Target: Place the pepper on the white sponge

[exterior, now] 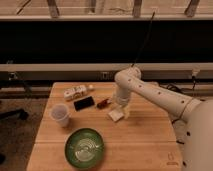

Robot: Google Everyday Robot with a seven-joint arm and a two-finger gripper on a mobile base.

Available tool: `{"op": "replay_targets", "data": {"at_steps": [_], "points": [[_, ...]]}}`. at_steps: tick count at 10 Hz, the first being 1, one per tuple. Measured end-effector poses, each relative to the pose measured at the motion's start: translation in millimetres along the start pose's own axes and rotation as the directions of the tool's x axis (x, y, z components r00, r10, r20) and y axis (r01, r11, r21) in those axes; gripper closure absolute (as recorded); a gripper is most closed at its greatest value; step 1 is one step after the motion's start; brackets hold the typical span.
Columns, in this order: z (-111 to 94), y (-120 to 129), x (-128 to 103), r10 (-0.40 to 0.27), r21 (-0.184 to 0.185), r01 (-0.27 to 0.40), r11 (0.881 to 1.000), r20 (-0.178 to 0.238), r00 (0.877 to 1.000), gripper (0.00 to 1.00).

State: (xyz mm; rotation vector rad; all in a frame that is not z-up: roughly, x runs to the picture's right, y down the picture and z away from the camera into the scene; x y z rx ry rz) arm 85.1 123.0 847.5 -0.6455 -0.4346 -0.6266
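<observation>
Where the white, segmented robot arm (150,92) bends down over the middle of the pale wooden surface (145,135), its gripper (120,108) hangs just above the small, flat, cream-white sponge (116,115), which lies on the boards near the centre; the fingers are parted wide; the small, slender, dark red pepper (102,103) lies on the wood just to the left of the gripper, near the sponge's upper left corner yet not on top of it, and nothing grips it; beside the pepper, further left, a flat black phone (84,103) rests at a slant; behind the phone, toward the far edge, a white printed carton with a cap (76,92) lies on its side; a white paper cup (60,114) stands upright near the left edge, in front of the phone; a round green plate with pale rings (84,147) sits at the near edge, well apart from the sponge; a dark cable (142,40) rises from the arm's elbow toward the dark window band behind.
</observation>
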Motion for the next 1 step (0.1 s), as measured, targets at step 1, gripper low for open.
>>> {"op": "replay_targets", "data": {"at_steps": [1], "points": [[-6.9,1.7,3.3,0.008,0.033,-0.008,0.999,0.016,1.0,0.2]]}}
